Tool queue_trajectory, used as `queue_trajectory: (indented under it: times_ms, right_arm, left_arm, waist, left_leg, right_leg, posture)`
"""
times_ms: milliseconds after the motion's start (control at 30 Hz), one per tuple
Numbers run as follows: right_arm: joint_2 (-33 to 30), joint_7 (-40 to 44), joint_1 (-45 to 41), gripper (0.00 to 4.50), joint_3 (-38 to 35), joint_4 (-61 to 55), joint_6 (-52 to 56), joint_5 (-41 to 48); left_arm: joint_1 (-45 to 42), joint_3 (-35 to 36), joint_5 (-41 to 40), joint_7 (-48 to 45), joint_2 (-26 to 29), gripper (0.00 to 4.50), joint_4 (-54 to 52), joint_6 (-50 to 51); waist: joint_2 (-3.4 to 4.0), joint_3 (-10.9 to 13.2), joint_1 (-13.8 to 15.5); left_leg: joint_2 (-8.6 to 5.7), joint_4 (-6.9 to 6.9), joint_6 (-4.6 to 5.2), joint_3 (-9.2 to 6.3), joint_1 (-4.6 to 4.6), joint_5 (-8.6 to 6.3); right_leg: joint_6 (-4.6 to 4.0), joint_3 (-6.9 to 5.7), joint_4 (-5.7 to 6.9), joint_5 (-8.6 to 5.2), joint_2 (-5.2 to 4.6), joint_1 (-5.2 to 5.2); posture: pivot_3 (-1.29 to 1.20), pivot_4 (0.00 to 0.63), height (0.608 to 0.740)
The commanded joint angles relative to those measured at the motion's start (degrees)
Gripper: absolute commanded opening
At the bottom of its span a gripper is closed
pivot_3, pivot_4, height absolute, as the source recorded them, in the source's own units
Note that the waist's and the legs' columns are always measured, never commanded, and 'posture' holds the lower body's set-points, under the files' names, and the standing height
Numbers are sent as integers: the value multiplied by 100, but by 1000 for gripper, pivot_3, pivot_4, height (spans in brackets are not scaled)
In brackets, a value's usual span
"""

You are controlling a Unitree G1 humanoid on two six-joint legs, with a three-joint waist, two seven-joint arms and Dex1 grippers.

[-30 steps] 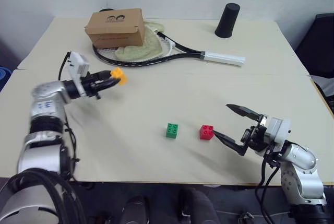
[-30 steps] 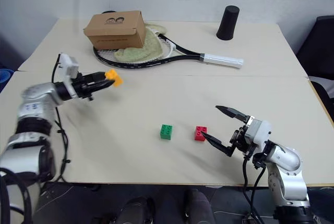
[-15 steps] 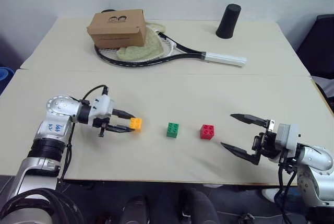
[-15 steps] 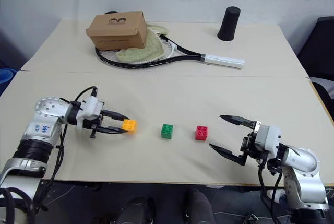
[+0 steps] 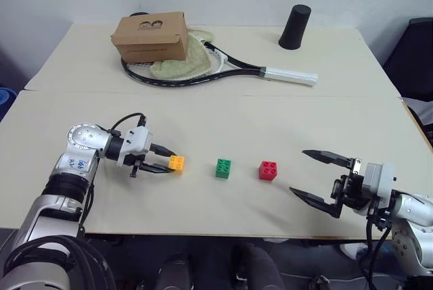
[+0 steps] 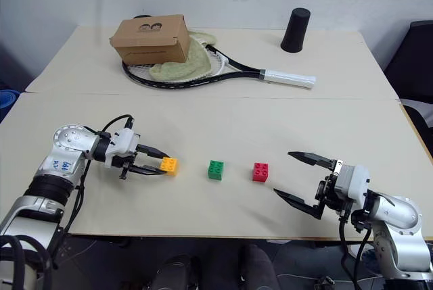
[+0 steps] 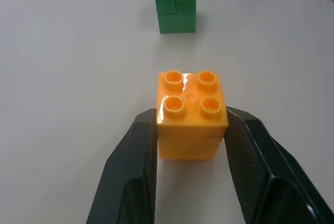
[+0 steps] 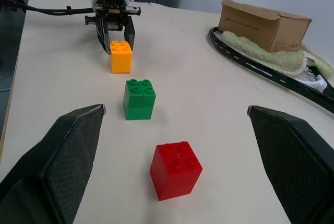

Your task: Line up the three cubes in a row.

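Observation:
The orange-yellow cube (image 5: 176,162) rests on the table at the left end of a row, with my left gripper (image 5: 169,161) shut on its two sides; its studded top (image 7: 190,94) faces up. To its right stand the green cube (image 5: 223,168) and then the red cube (image 5: 268,170), evenly spaced. My right gripper (image 5: 323,180) hovers open near the table's front right, apart from the red cube, with nothing between its fingers. In the right wrist view the red cube (image 8: 176,169), green cube (image 8: 139,98) and orange-yellow cube (image 8: 120,57) recede in one line.
A brown cardboard box (image 5: 151,36) lies at the back left on a pale cloth (image 5: 184,57) and a tennis racket (image 5: 223,70). A black cup (image 5: 295,26) stands at the back right. The table's seam (image 5: 270,94) runs across the middle.
My left gripper carried the orange-yellow cube from up near the racket down and to the right, setting it beside the green cube. The right gripper drew back slightly from the red cube.

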Motion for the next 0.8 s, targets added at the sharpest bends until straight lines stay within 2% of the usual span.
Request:
queue_trajectory:
  times_ms: [33, 100, 267, 333, 433, 567, 667, 800]
  right_arm:
    - [-66, -141, 34, 4500, -109, -382, 136, 115]
    - [-80, -227, -6, 4500, -93, -506, 274, 130]
    - [-150, -194, -211, 4500, -67, -488, 506, 166]
    - [-182, -110, -260, 4500, -87, -445, 540, 189]
    - [-445, 212, -335, 4500, -229, -247, 621, 256]
    - [-1054, 863, -431, 4500, -475, 307, 534, 168]
    - [-1348, 1200, -581, 4500, -535, 687, 518, 151]
    - [-1541, 1527, -709, 4500, -435, 929, 559, 68]
  left_arm:
    - [-74, 111, -45, -631, 7, 1474, 42, 121]
    - [-40, 105, -2, -600, 29, 2216, 9, 257]
    - [218, 427, 10, -359, 351, 3700, -53, 18]
    - [415, 660, -93, -217, 551, 3700, -194, 95]
    - [1175, 1213, -123, 193, 1125, 3700, -677, 118]
    - [2545, 2304, -690, 486, 1687, 3700, -1699, 998]
    - [3311, 2949, -930, 830, 1849, 3700, -2386, 1674]
    - [4246, 3566, -882, 934, 1830, 3700, -2996, 1687]
  waist:
    - [0, 0, 1]
    - [0, 0, 0]
    - [0, 0, -28]
    - [0, 0, -66]
    - [0, 0, -152]
    - [0, 0, -151]
    - [-1, 0, -124]
    - [0, 0, -115]
  left_leg:
    - [0, 0, 0, 0, -1, 0]
    - [-1, 1, 1, 0, 0, 0]
    - [-1, 0, 1, 0, 0, -1]
    - [4, -2, -2, 2, 1, -2]
    - [19, -6, -5, 2, 0, -4]
    - [40, -7, 0, 6, 1, -11]
    - [39, -5, 23, 7, 3, -24]
    - [32, -8, 27, 4, 7, -27]
  right_leg:
    - [0, 0, 0, 0, 0, 0]
    - [0, 0, 0, 0, 0, 0]
    - [0, 0, 0, 0, 1, 0]
    - [-1, 6, 0, 0, -1, -4]
    - [-4, 9, 0, -2, -8, -7]
    - [-3, 11, -5, -2, -18, -7]
    - [-4, 10, -7, -2, -26, -4]
    - [-4, 7, -8, -2, -36, 0]
  posture:
    - [0, 150, 740]
    - [0, 150, 740]
    - [0, 150, 740]
    - [0, 150, 740]
    - [0, 150, 740]
    - [0, 150, 740]
    - [0, 150, 740]
    - [0, 150, 740]
